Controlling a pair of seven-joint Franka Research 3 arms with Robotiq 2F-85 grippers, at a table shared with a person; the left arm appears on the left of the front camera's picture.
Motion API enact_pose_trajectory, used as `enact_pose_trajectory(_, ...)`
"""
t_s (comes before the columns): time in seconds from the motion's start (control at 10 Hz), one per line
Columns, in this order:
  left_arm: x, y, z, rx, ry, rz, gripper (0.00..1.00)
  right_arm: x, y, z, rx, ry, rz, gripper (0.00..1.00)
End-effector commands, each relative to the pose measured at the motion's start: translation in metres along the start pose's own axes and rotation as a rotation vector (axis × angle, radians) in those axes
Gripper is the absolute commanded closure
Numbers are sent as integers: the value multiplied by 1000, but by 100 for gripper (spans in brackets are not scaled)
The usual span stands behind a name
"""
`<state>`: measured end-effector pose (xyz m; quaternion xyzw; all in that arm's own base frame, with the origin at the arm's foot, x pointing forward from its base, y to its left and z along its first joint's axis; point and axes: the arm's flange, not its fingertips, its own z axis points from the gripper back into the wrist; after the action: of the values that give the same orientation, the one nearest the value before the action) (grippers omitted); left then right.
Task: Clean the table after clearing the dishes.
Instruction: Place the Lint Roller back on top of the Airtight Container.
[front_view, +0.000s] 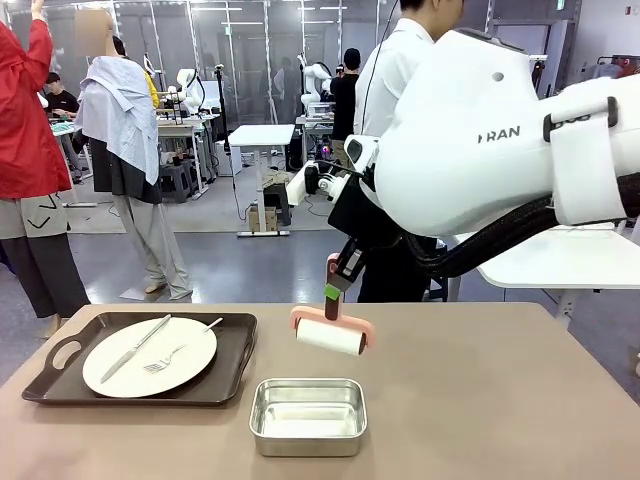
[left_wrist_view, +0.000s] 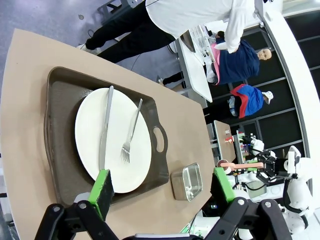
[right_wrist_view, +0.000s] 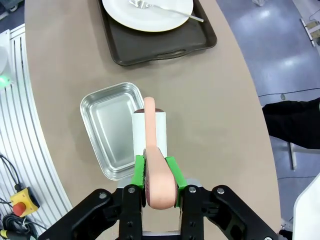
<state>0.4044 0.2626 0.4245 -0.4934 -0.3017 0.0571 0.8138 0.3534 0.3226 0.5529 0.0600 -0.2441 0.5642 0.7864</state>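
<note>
Right gripper (front_view: 333, 290): green pads clamped together on the pink handle of a lint roller (front_view: 330, 337). Grip is high on the handle, and the white roll hangs below it.

- Roller hangs high over the table (front_view: 480, 400), mid-width, about over the steel pan (front_view: 305, 445). The roll hangs well clear of the top.
- Roll's long axis runs left-right, slightly tilted. The handle rises up and away towards the far side.
- Right wrist view: handle pinched between the pads, roll overlapping the pan's edge as seen from above.

Left gripper (left_wrist_view: 162, 186): jaws wide apart, nothing between them. It hangs above the table's left part, looking down on the tray.

Dishes: one dark tray (front_view: 235, 360) on the far-left of the table, carrying a white plate (front_view: 195, 365) with a knife (front_view: 135, 348) and a fork (front_view: 175, 352) on it. Tray's long side runs left-right, with handle cut-outs at the short ends. Its right end lies near the pan but apart from it.

Key relation: tray is left of the roller and slightly farther. The left gripper is the closer one to it.

Judgement: clearing looks unfinished while this tray is on the top. Bare brown surface to the right is open for rolling.
</note>
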Motion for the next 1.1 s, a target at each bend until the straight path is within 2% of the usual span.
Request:
enact_pose_trajectory(0.0,0,-1,3,-13,0,-10,0,-3,6,6,11,-9,-6,78)
enact_pose_trajectory(0.3,0,-1,3,-13,0,-10,0,0,1,3,0,-1,1,78)
enact_pose_trajectory(0.6,0,-1,3,-13,0,-10,0,21,5,-30,100,85,108,78)
enact_pose_trajectory(0.8,0,-1,3,-13,0,-10,0,23,-3,-49,185,66,130,78)
enact_pose_trajectory(1.0,0,-1,3,-13,0,-10,0,27,-18,-79,269,95,179,78)
